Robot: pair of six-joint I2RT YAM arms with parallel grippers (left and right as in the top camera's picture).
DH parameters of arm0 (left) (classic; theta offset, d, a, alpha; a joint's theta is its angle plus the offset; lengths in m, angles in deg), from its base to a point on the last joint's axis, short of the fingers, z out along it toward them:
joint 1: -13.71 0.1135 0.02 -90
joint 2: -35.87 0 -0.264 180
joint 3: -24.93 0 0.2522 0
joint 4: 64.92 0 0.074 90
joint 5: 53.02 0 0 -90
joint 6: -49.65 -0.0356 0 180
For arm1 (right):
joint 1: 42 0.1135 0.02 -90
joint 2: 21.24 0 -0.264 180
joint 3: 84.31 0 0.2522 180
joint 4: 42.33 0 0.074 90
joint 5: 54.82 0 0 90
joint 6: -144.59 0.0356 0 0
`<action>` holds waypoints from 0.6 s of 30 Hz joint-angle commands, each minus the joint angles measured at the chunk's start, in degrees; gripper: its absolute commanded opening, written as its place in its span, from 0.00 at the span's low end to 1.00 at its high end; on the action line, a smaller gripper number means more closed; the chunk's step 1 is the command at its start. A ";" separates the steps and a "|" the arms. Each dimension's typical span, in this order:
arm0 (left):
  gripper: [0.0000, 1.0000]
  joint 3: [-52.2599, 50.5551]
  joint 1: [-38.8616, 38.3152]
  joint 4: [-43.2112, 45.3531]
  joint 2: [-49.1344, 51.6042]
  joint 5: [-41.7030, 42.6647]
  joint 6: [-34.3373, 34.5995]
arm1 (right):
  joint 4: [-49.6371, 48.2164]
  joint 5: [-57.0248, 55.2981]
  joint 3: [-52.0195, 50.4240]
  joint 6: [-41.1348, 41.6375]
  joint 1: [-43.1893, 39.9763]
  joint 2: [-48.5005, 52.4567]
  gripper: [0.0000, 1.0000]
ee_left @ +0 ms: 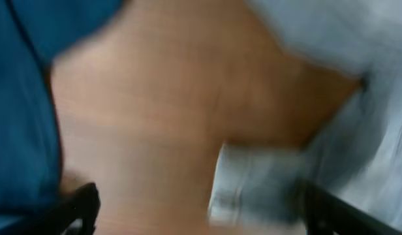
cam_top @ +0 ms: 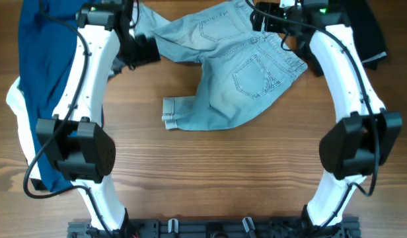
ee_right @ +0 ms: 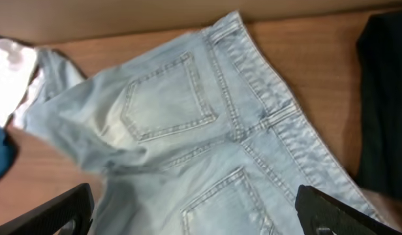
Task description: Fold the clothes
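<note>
The pale blue denim shorts (cam_top: 236, 73) lie rumpled at the far middle of the table, back pockets up. One turned-up leg hem (cam_top: 172, 116) points left, and the other leg reaches toward the left arm. My left gripper (cam_top: 141, 49) is open beside that far leg. Its blurred wrist view shows wide-apart fingers (ee_left: 201, 222) over bare wood and a hem of the shorts (ee_left: 253, 186). My right gripper (cam_top: 266, 16) is open above the waistband end. Its fingers (ee_right: 201, 219) straddle the shorts (ee_right: 188, 130) over a back pocket, holding nothing.
A blue shirt (cam_top: 45, 46) lies over a white cloth (cam_top: 15, 106) along the left side; the shirt also shows in the left wrist view (ee_left: 21, 130). A black garment (cam_top: 365, 33) lies at the far right and shows in the right wrist view (ee_right: 384, 98).
</note>
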 commanded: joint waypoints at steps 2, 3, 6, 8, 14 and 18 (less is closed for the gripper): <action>0.87 -8.15 -5.53 -2.69 -0.07 2.82 -14.51 | 3.26 2.67 -0.02 -1.53 0.24 -0.04 1.00; 0.85 -10.03 -6.97 -2.45 -0.07 2.86 -16.37 | 3.56 2.64 -0.02 -1.68 0.24 -0.04 1.00; 0.82 -15.34 -12.98 0.02 -0.09 3.21 -18.88 | 3.80 2.64 -0.02 -2.97 0.24 -0.04 1.00; 0.82 -17.22 -15.96 1.75 -0.09 3.17 -19.61 | 4.02 2.64 -0.02 -2.97 0.24 -0.04 1.00; 0.82 -23.21 -20.00 9.31 -0.09 0.39 -21.42 | 4.07 2.62 -0.02 -4.48 0.24 -0.04 1.00; 0.82 -25.83 -20.11 15.15 -0.07 -2.86 -22.05 | 3.96 2.64 -0.02 -4.44 0.24 -0.04 1.00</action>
